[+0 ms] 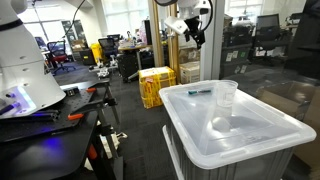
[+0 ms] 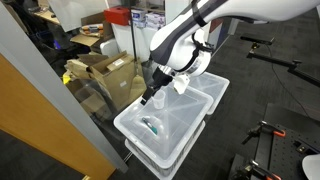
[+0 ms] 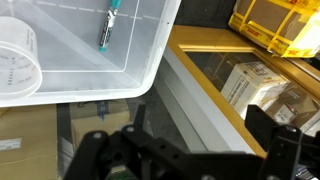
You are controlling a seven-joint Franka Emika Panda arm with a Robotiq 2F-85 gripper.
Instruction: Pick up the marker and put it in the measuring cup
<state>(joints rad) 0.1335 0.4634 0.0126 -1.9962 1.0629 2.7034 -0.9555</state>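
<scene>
Marker (image 1: 198, 91) lies outside measuring cup (image 1: 227, 97).

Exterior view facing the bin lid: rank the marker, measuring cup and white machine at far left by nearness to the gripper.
From the gripper, hanging open, high behind the lid:
1. marker, almost straight below.
2. measuring cup, lower right, nearer the camera.
3. white machine, far left, in the foreground.

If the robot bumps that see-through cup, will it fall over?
Probably, yes. The cup stands upright and is taller than wide, so a sideways push would likely tip it. It looks like thin clear plastic and seems empty, so it is probably light and may slide on the smooth white lid first.
</scene>
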